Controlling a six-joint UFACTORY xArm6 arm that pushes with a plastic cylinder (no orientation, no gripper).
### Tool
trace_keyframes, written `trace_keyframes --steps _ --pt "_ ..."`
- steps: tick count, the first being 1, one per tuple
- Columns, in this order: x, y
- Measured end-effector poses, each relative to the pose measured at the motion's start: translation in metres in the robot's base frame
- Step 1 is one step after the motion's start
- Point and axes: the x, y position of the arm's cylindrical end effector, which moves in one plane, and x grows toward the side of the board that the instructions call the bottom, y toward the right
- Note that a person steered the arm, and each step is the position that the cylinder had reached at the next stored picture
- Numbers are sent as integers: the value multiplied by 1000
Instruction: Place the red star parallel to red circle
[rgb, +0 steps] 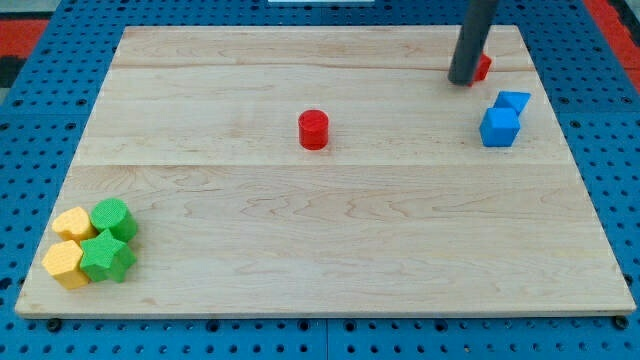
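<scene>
The red circle (313, 129), a short red cylinder, stands near the middle of the wooden board (330, 250). The red star (483, 67) is at the view's top right, mostly hidden behind my rod; only its right edge shows. My tip (462, 80) rests on the board touching the star's left side, far to the right of the red circle and a little higher in the view.
Two blue blocks sit right of centre below the star: a blue cube (499, 127) and a smaller blue block (513, 101) just behind it. At the bottom left two yellow blocks (68, 244) and two green blocks (109, 240) are clustered near the board's corner.
</scene>
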Motion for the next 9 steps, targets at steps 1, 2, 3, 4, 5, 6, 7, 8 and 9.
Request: trace_keyframes --steps 1,2,3,4,5,6,7,8,9 --pt "-18 6" --pt "-3 26" --pt "9 60" --pt "-18 103" --pt "-71 108" --pt "-50 71" --pt "-6 41" --pt "16 2" --pt "30 -34"
